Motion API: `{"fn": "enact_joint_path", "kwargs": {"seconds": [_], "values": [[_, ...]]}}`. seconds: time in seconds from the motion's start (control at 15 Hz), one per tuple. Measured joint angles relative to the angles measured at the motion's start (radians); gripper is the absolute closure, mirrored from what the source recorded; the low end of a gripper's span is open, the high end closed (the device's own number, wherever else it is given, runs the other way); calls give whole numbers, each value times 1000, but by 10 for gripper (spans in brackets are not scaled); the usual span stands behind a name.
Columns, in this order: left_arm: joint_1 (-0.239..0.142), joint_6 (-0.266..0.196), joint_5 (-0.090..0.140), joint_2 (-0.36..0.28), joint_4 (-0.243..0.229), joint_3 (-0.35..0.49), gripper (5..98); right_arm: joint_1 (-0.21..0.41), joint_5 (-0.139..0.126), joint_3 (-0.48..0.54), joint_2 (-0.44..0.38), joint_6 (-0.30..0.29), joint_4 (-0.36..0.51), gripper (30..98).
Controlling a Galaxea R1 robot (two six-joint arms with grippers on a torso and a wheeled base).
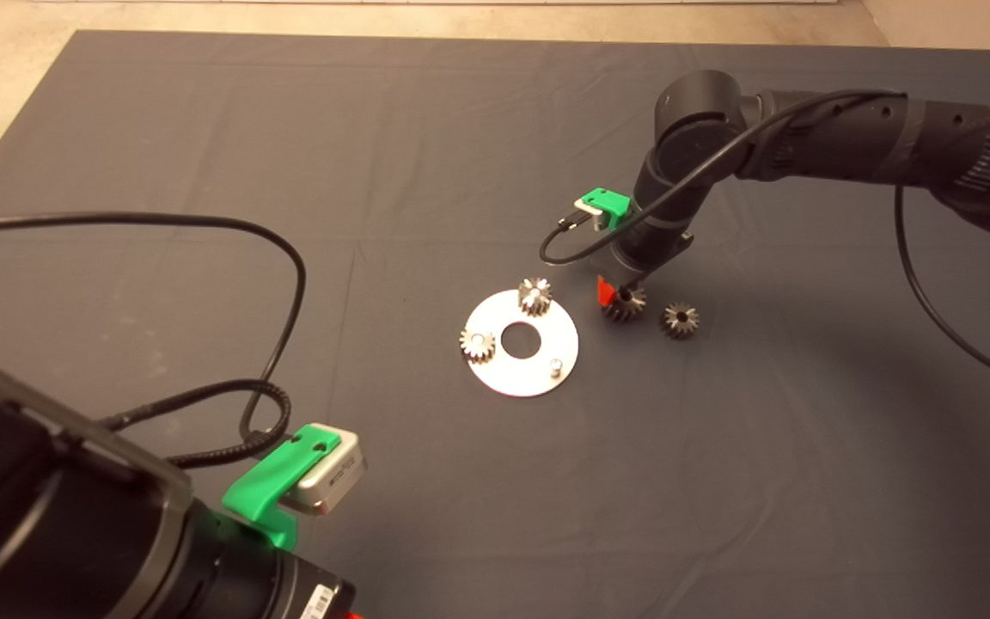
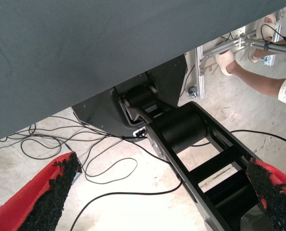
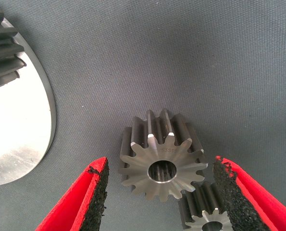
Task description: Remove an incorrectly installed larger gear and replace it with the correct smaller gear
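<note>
Mat: dark grey cloth covering the table.
Left gripper: parked at the lower left edge of the mat, fingers wide apart and holding nothing; its wrist view shows floor cables and a person's leg.
Right gripper: lowered just right of the plate, red fingers spread on either side of the larger gear, not clamped.
Plate: round silvery disc with a centre hole, carrying two small gears and one bare peg.
Larger gear: lying flat on the mat, off the plate.
Smaller gear: on the mat just right of the larger gear.
</note>
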Motion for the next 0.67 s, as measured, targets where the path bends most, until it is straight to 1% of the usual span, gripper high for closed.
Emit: {"fn": "enact_joint_path", "kwargs": {"seconds": [0.27, 0.33, 0.4, 0.53, 0.67], "values": [[0, 0, 0, 0, 0, 0, 127, 1, 0, 1, 0, 0, 0, 696], [0, 0, 0, 0, 0, 0, 127, 4, 0, 2, 0, 1, 0, 661], [0, 0, 0, 0, 0, 0, 127, 15, 0, 4, 0, 7, 1, 657], [0, 0, 0, 0, 0, 0, 127, 69, -1, 30, -4, 17, 1, 656], [0, 0, 0, 0, 0, 0, 127, 119, 0, 85, -4, 36, 1, 608]]}}
